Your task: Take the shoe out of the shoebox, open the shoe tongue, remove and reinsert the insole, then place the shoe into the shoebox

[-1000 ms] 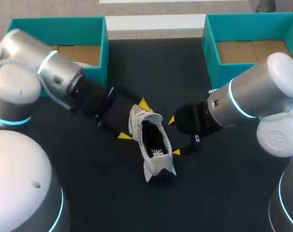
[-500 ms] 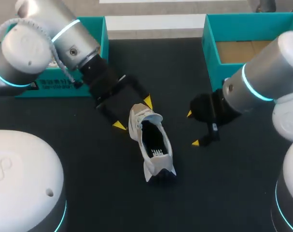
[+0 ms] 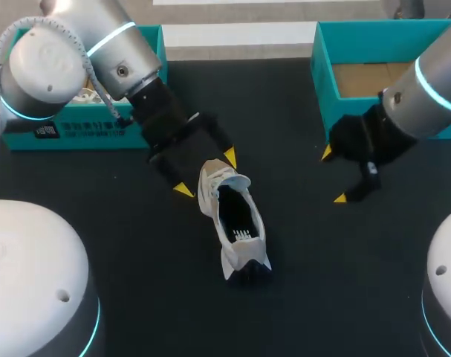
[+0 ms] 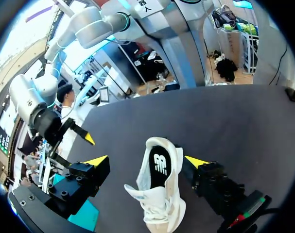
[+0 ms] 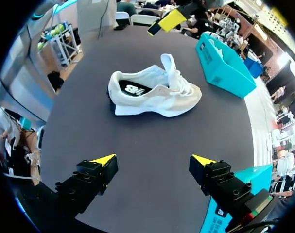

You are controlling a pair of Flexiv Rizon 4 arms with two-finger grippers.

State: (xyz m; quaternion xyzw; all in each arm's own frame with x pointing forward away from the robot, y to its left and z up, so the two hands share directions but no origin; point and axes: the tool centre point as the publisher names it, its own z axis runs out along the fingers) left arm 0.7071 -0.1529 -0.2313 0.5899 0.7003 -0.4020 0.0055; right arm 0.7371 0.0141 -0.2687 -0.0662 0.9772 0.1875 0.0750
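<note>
Two teal containers: left shoebox (image 3: 62,140), right shoebox (image 3: 320,67); shoe (image 3: 236,223) outside both.

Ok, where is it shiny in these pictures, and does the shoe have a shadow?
Head view: light glints off the silver left arm; the shoe throws no clear shadow on the black table. Right wrist view: soft, even light, hardly any shadow beside the shoe. Left wrist view: its white upper looks bright.
</note>
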